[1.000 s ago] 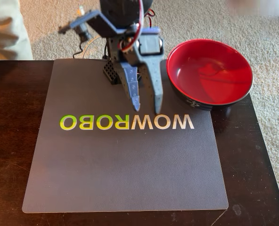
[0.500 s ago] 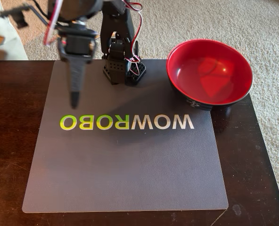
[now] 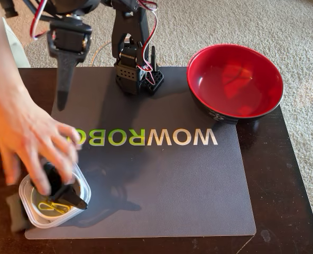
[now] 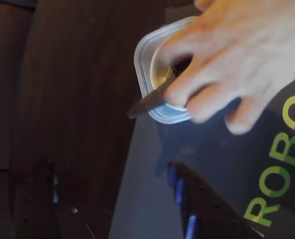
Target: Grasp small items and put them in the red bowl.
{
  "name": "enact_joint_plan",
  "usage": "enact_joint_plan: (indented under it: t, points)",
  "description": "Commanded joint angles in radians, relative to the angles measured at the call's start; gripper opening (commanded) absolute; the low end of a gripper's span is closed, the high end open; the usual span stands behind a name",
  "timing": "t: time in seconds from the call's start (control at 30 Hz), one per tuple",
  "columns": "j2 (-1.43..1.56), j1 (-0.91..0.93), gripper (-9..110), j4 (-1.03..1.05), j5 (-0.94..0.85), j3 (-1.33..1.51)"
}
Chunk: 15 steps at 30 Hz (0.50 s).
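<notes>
right now a person's hand [image 3: 27, 135] is over a clear plastic tub [image 3: 27, 203] at the near-left corner of the grey mat [image 3: 162, 185], seen from the fixed view. in the fingers, over the tub, is a black plastic part [image 3: 66, 197] with a long pointed tip, and in the tub lies a yellow clip [image 3: 51, 207]; in the wrist view the black part's tip [image 4: 142, 105] pokes out over the tub's rim. the ring and the flat bar i cannot make out.

the jaws [image 3: 62, 100] hang at the far-left of the mat, pointing down, well apart from the tub and holding nothing. from the fixed view they look narrow, nearly together, though the angle is edge-on, so i cannot tell for sure.

the red bowl [image 3: 235, 84] sits at the far-right corner, half on the mat and half on the dark counter [image 3: 283, 174], and looks empty.

as i judge it, no grasp has begun; the items are only being laid out. to do the step well, the arm should wait until the hand is clear, then open wide and come down over the black part, which offers the easiest hold at its boxy base. the tub wall may block a low approach, so a steep descent seems wiser. the clip is small and flat, and will likely slip.
</notes>
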Motion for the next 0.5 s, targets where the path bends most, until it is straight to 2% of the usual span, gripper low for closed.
enact_joint_plan:
  t: [0.0, 0.47]
  points:
    - [0.046, -0.054, 29, -0.009, 0.006, -0.003]
    - [0.061, -0.112, 28, -0.003, 0.031, 0.015]
